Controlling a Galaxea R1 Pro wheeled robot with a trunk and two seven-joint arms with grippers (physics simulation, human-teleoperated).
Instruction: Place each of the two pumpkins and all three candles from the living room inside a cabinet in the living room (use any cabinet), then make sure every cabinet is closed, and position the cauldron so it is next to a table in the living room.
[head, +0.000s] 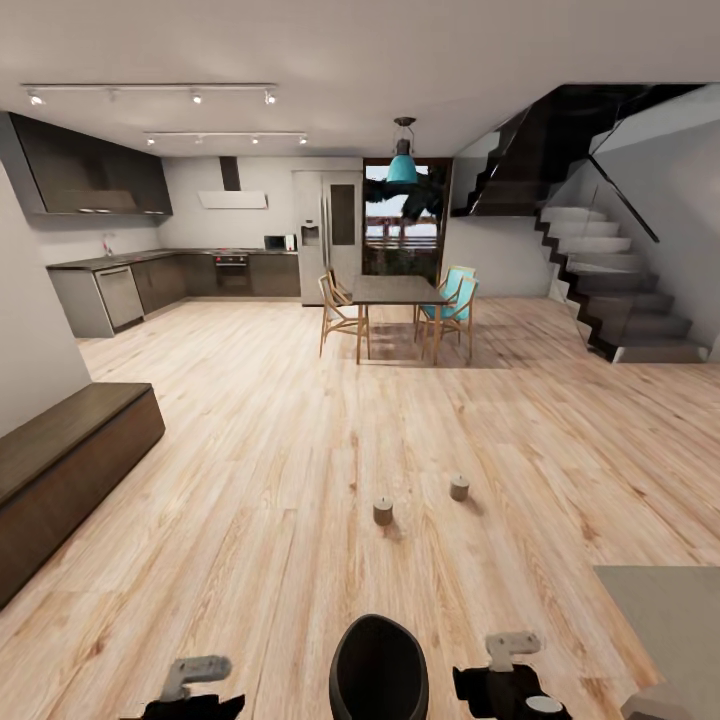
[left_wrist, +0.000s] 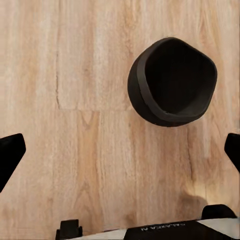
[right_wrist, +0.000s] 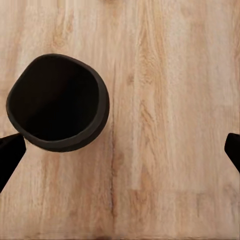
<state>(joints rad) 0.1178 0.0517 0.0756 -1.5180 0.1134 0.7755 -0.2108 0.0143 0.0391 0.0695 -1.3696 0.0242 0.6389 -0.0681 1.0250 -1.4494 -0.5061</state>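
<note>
The matte-black cauldron stands on the wooden floor right in front of me, between my two arms. Its wide mouth shows in the left wrist view and the right wrist view. My left gripper and my right gripper both hang open above the floor, one on each side of the pot, holding nothing. Two stubby candles stand on the floor a little farther ahead. The long dark-brown cabinet runs along the left wall, its fronts shut. The pumpkins and a third candle are out of view.
A corner of the grey coffee table shows at the bottom right. Farther off stand a dining table with chairs, a staircase at the right and kitchen counters at the back left. Open wooden floor lies between.
</note>
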